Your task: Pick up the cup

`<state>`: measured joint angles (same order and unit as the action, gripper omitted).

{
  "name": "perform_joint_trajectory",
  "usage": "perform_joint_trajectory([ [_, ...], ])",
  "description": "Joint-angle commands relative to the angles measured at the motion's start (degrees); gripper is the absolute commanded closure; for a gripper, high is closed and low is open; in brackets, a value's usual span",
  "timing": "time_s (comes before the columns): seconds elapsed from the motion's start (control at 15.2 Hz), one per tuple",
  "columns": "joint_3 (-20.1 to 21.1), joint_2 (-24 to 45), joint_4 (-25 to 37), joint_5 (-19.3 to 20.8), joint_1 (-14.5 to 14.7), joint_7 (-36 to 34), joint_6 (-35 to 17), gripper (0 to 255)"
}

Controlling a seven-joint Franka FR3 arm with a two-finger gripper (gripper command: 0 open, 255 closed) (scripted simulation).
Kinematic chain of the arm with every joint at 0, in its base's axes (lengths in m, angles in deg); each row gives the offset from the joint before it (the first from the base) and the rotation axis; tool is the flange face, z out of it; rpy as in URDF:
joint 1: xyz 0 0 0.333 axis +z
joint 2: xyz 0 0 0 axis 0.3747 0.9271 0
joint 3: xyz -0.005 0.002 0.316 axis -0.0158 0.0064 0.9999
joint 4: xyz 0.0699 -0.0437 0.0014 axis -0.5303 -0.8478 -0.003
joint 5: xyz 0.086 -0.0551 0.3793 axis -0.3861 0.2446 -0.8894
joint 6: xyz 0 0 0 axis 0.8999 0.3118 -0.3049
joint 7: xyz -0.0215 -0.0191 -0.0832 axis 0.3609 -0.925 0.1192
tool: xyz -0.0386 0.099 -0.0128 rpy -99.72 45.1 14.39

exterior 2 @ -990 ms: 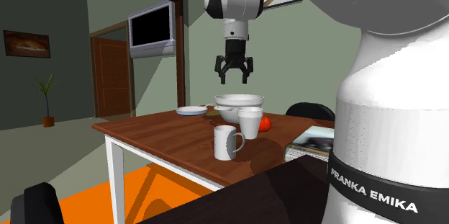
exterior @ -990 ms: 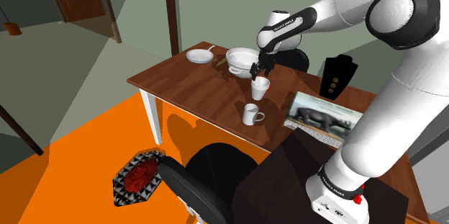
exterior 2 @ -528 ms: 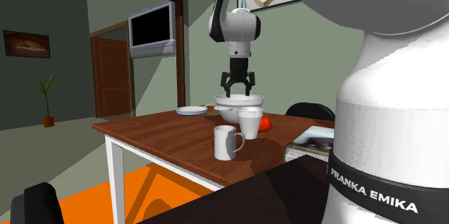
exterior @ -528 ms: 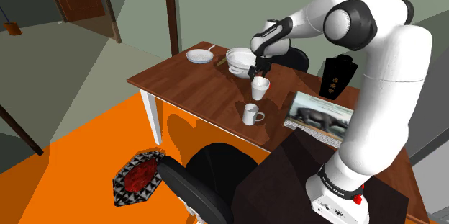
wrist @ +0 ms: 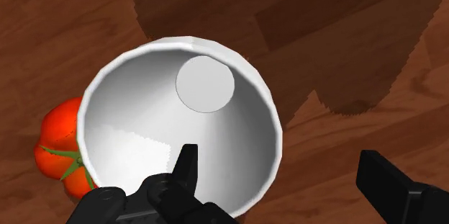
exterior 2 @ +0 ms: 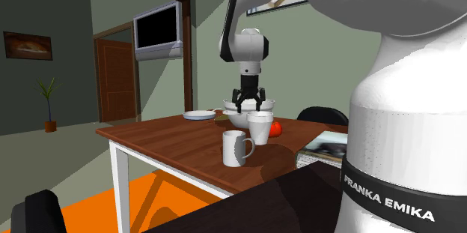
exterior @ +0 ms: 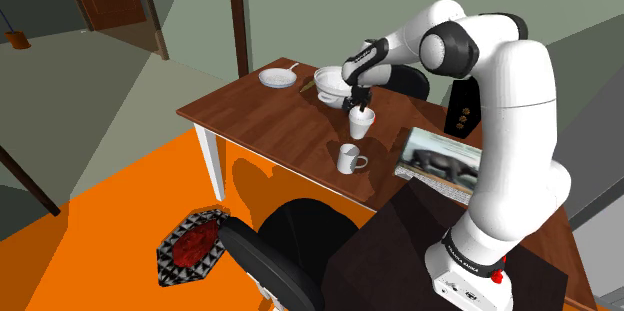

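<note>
A white handleless cup [exterior: 361,122] stands upright on the brown table [exterior: 255,119], beside a large white bowl [exterior: 335,83]. My black gripper [exterior: 357,105] hangs open right over the cup's rim. In the wrist view, one finger [wrist: 186,173] reaches inside the cup [wrist: 151,129] and the other finger [wrist: 397,186] stays outside, so the cup's wall lies between them untouched; the gripper [wrist: 277,159] is open. From the second exterior view, the gripper [exterior 2: 250,107] sits just above the cup [exterior 2: 260,129].
A white handled mug [exterior: 349,158] stands nearer the table's front edge. A red tomato [wrist: 54,143] lies against the cup. A small white pan [exterior: 278,78], a picture book [exterior: 450,162] and a black stand [exterior: 468,107] share the table. A black chair [exterior: 290,249] is below.
The gripper has come down from well above the bowl to the cup's rim, staying open. The arm's elbow has folded lower. Cup and mug have not moved.
</note>
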<state>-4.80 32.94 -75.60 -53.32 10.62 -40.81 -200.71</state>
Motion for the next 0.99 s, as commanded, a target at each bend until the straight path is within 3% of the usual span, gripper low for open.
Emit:
perform_joint_trajectory([
  [0.0,0.3,1.2,0.2,-0.4,-0.2,0.2,-1.0,0],
  [0.33,0.8,3.1,0.3,-1.0,-0.6,0.6,-2.8,0],
  [0.4,0.8,3.1,0.3,-1.0,-0.6,0.6,-2.8,255],
  [0.92,0.8,3.1,0.2,-1.0,-0.6,0.6,-2.8,255],
])
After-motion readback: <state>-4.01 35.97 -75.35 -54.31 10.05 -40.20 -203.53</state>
